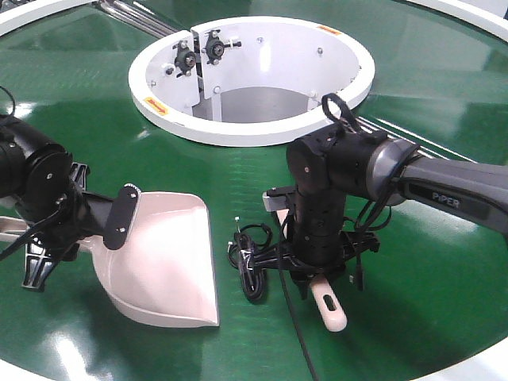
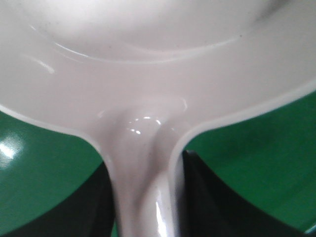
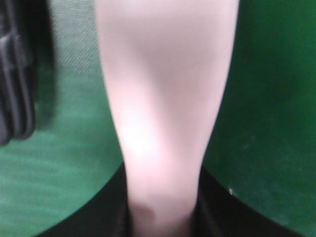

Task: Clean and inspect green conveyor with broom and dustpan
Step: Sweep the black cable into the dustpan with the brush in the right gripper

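Observation:
The green conveyor (image 1: 429, 262) fills the front view, with its white ring-shaped opening (image 1: 254, 131) at the back. The dustpan (image 1: 163, 258) lies flat on the belt at the left. My left gripper (image 1: 89, 238) is shut on its handle where it joins the scoop; the left wrist view shows the dustpan (image 2: 158, 64) between the black fingers (image 2: 217, 202). My right gripper (image 1: 305, 276) points down and is shut on the broom (image 1: 329, 305). The broom's slotted handle end sticks out toward the front. The broom's handle (image 3: 163, 98) fills the right wrist view. Its bristles are hidden by the arm.
A loose black cable (image 1: 250, 258) lies on the belt between the dustpan and the right gripper. Steel roller rails (image 1: 135, 17) run at the back left. The belt's white rim (image 1: 468, 369) curves along the front right. A black ribbed shape (image 3: 15, 74) shows at the left of the right wrist view.

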You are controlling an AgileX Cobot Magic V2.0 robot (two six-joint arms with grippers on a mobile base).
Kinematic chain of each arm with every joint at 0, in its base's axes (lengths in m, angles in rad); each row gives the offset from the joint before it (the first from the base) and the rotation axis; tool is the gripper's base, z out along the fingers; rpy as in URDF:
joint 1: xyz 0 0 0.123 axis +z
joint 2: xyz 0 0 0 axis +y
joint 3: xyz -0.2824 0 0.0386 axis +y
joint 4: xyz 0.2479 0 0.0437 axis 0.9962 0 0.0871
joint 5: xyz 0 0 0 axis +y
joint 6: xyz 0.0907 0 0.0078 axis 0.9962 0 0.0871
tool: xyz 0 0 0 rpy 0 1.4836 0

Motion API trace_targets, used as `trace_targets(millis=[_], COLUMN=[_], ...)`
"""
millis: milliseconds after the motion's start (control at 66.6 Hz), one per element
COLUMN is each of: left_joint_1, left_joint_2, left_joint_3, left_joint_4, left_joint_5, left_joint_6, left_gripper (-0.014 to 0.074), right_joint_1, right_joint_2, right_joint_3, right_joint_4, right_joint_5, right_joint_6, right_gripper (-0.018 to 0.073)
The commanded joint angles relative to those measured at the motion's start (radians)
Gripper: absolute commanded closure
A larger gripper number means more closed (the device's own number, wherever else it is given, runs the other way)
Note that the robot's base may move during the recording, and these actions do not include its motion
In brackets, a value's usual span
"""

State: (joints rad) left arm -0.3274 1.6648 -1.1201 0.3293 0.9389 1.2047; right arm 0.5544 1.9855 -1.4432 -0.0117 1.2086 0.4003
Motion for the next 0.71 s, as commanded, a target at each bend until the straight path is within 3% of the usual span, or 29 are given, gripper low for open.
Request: trace_targets(millis=[0, 346, 691], left_joint_1=[-0.016, -0.016, -0.016], left_joint_2=[-0.026, -0.026, -0.026], left_joint_3=[-0.017, -0.017, -0.017], left_joint_4=[-0.013, -0.013, -0.013], left_joint_5=[0.023, 0.023, 0.023], left_joint_6=[0.053, 0.053, 0.053], left_gripper=[0.0602, 0.0602, 0.0602], right_joint_1=[-0.003, 0.011, 0.138], right_joint_2=[-0.039, -0.035, 0.04], right_joint_3=[-0.028, -0.028, -0.148], right_joint_4=[0.0, 0.156, 0.213], right_joint_5=[0.083, 0.083, 0.084], right_joint_6=[0.019, 0.013, 0.006], right_gripper=[0.0564, 0.0564, 0.0562])
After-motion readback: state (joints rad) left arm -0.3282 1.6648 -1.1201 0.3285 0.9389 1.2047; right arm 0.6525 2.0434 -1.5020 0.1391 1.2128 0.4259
